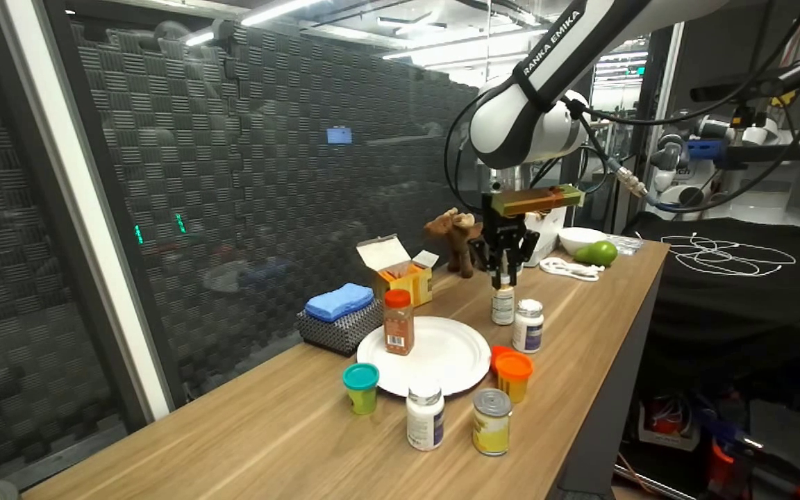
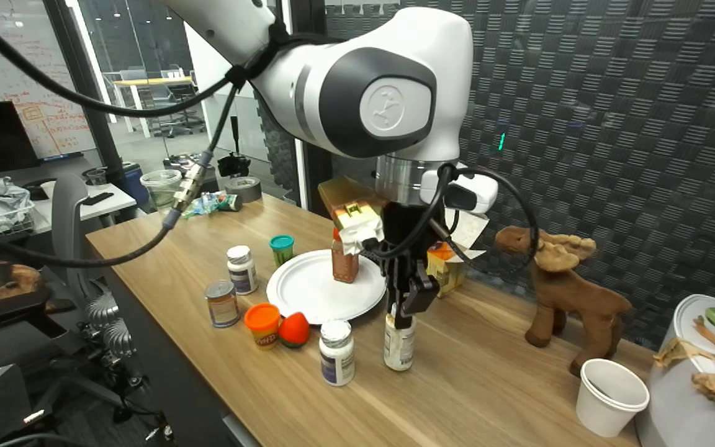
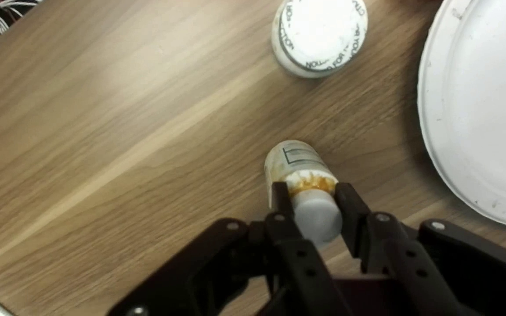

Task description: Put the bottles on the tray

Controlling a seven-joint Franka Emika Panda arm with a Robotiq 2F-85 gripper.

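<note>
The bottle (image 3: 296,161), clasped near its top in my gripper (image 3: 312,193), could pivot from that high hold and clip the tray (image 3: 486,109) at right in the wrist view.

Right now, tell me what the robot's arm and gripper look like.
White arm, rounded, with dark grey panels, EMIKA lettering and a round emblem. Black cables, one with a silver connector, loop alongside. The gripper is black with two jointed fingers; a yellowish block sits above.
</note>
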